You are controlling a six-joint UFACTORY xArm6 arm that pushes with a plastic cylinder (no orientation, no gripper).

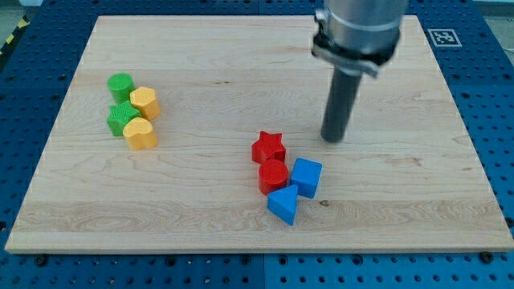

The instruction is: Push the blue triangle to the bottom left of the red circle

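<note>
The blue triangle (283, 205) lies near the board's lower middle, touching the red circle (273, 175) at the circle's lower right. A blue cube (306, 177) sits right of the red circle and touches it. A red star (268, 147) sits just above the red circle. My tip (333, 139) rests on the board up and to the right of this cluster, apart from all the blocks, roughly level with the red star.
At the view's left is a second cluster: a green circle (120, 84), a yellow hexagon (145, 103), a green block (122, 118) and a yellow heart (140, 133). The wooden board (201, 201) lies on a blue perforated table.
</note>
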